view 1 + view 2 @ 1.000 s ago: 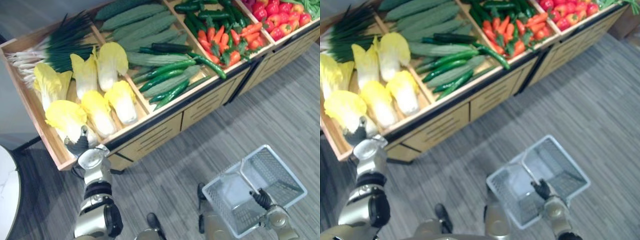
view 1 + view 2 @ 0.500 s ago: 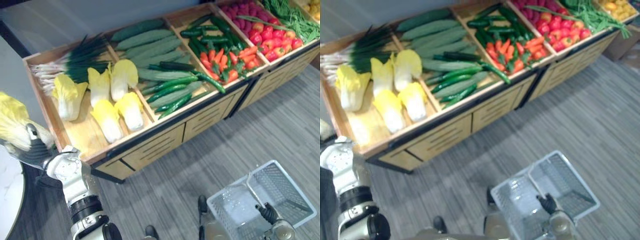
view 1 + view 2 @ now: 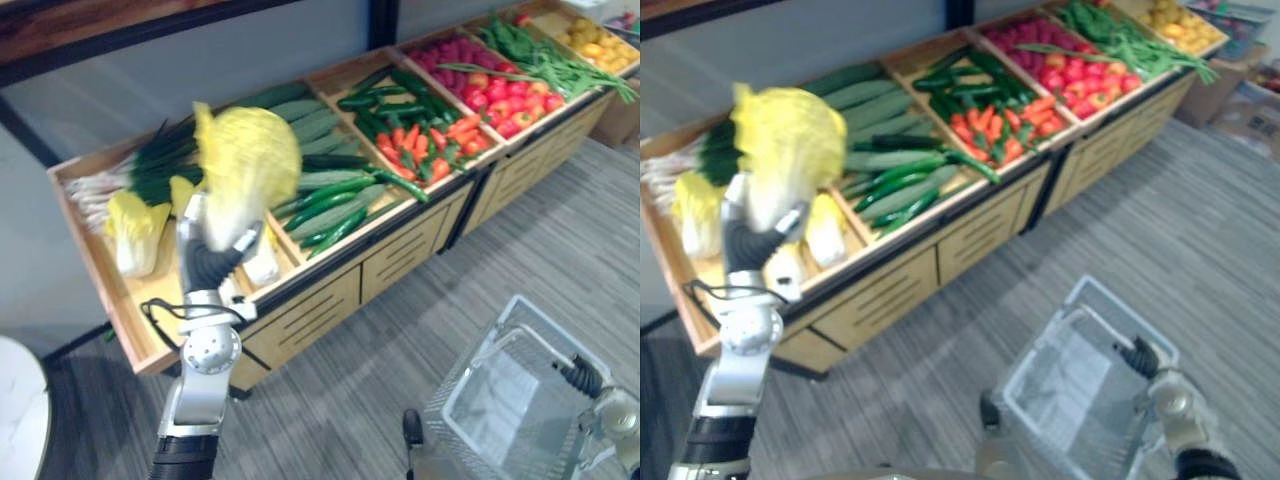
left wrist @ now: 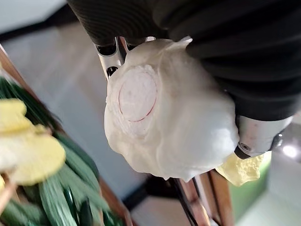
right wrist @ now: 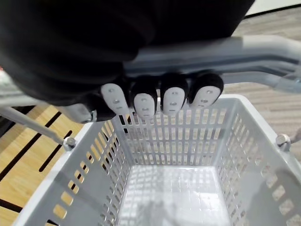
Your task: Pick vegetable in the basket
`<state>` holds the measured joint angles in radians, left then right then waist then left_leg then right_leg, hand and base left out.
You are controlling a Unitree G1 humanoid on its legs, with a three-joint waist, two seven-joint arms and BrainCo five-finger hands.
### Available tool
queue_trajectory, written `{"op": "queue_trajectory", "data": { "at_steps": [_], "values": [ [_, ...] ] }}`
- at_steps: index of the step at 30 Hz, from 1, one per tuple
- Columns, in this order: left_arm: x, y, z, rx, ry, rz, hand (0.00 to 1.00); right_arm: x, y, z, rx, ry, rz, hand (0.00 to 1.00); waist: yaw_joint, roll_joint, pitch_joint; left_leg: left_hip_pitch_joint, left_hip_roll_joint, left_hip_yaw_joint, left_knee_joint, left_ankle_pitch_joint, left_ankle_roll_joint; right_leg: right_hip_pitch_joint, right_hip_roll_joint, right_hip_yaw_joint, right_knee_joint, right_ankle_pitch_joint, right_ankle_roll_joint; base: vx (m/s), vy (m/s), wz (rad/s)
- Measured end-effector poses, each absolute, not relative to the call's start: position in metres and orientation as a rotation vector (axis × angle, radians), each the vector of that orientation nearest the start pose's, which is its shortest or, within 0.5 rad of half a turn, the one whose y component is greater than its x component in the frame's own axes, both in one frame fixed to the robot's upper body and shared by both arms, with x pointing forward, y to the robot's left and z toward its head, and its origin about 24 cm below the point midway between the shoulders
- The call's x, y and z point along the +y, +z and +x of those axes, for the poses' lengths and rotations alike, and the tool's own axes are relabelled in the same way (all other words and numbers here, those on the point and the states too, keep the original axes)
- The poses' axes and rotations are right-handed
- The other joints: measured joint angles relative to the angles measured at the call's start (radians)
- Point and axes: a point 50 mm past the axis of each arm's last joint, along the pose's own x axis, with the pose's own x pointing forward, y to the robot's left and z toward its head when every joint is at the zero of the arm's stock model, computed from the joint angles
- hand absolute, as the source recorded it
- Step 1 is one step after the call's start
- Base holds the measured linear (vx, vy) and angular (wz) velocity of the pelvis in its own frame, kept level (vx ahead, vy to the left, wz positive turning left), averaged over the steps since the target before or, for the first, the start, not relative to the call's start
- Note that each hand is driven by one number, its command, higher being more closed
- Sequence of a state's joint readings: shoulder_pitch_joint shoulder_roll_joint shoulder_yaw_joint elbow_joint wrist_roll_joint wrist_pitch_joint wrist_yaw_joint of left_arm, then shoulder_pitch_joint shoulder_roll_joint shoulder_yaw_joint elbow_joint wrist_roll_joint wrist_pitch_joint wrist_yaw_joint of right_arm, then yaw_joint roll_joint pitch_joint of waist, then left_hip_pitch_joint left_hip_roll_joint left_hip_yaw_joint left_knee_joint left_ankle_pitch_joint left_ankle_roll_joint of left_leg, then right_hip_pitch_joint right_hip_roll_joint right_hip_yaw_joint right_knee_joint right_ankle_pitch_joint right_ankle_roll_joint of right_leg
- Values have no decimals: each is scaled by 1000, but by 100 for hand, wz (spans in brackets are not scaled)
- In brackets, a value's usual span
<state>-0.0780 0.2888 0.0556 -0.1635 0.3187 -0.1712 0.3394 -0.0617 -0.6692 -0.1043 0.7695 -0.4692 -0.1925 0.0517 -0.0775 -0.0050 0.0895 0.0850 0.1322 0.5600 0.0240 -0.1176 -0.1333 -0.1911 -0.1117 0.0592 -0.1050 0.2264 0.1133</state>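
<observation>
Several compartments divide the long slanted wooden display stand [image 3: 310, 315]. The end compartment nearest the left arm holds green spring onions with white roots [image 3: 150, 165] and loose yellow-leaved cabbages [image 3: 135, 225]. The next holds pale-green ridged gourds [image 3: 300, 105] and long green cucumbers [image 3: 330, 200]. Further along lie dark cucumbers [image 3: 380, 95] with orange-red carrots [image 3: 425, 140], then red round vegetables [image 3: 490, 95], green beans [image 3: 540, 55] and yellow produce [image 3: 590, 40].

The left hand [image 3: 213, 262] is clamped round the white stalk end of one yellow-leaved napa cabbage [image 3: 245, 165]. It holds the cabbage upright, leaves uppermost, above the spring-onion compartment and clear of the stand. The cabbage is well apart from the basket.

The right hand [image 5: 143, 101] has its fingers curled round the grey bar handle [image 5: 211, 54] of the grey perforated plastic basket [image 5: 155, 141], which hangs over the striped grey floor [image 3: 420, 300]. The basket's slotted walls and grid bottom are in plain view.
</observation>
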Motion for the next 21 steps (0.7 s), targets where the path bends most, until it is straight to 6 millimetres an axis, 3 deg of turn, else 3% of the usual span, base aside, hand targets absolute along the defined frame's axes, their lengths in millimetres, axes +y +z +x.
{"op": "queue_trajectory", "data": {
  "at_steps": [5, 10, 14, 18, 21],
  "values": [
    [180, 120, 253, -484, 109, 516, 100, -350, 19, 248, 457, 27, -1142, 100, 2, 6, -2, 46, 13, 138, 57, -61, -10, -16, 35, 137, 4, 13, 16, -1, 0, -85],
    [142, 106, 246, -442, -154, 399, 100, -313, 43, 272, 273, 152, -1217, 100, 4, 17, -7, 93, 69, 288, 180, -160, -33, -15, 92, 256, 23, 19, 23, -16, 1, -84],
    [105, 126, 231, -552, -362, 302, 100, -297, 68, 279, 139, 220, -1326, 100, 10, 26, -12, 107, 110, 349, 246, -196, -44, -15, 121, 281, 33, 19, 24, 11, -15, -32],
    [81, 145, 214, -656, -562, 233, 100, -277, 77, 280, 41, 335, -1423, 100, 29, 40, -19, 116, 142, 392, 283, -209, -59, -16, 142, 288, 43, 19, 24, -5, -45, -16],
    [68, 147, 202, -669, -714, 213, 100, -263, 79, 283, -17, 419, -1463, 100, 31, 48, -18, 120, 158, 407, 304, -219, -67, -17, 153, 296, 51, 18, 22, -35, -61, -11]
  ]
}}
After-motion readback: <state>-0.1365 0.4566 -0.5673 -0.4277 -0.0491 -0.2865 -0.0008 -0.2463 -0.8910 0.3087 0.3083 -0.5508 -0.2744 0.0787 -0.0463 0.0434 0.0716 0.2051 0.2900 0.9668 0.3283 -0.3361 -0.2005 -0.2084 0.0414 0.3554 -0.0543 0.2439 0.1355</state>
